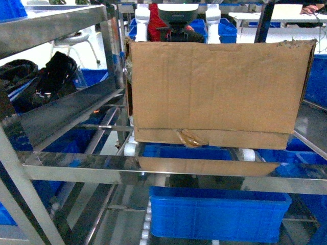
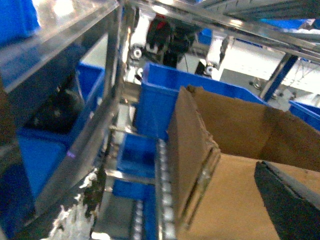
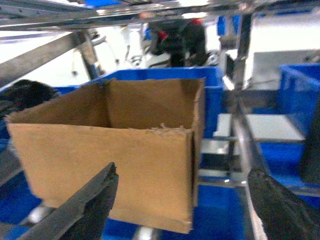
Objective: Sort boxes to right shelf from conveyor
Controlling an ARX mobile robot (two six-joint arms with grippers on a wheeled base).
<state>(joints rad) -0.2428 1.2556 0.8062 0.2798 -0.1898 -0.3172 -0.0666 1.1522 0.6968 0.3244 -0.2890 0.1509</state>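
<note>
Head view: 1 brown corrugated carton (image 1: 214, 92) sits on the white roller wheels (image 1: 131, 148) of the steel shelf (image 1: 153, 171), its long axis running left to right across the tier, open top upward. Neither hand shows in this view.

From the right wrist camera, the carton (image 3: 107, 160) lies just ahead and slightly left of the right hand (image 3: 185, 210), whose 2 dark fingers (image 3: 82, 212) stand wide apart, clamped on nothing; the carton's right corner falls between them. The left wrist camera sits close over the carton's left wall (image 2: 192, 160), with both fingers of the left hand visible, standing wide apart.

Both hands seem about equally near, 1 at each end, which suits a 2-sided release or nudge.

The cardboard is matte and ribbed, with ragged torn top edges and peeling tape (image 1: 190, 138) on the bottom seam. Shelf rails are shiny and reflective. Smooth blue plastic crates (image 1: 219, 214) sit below.
</note>
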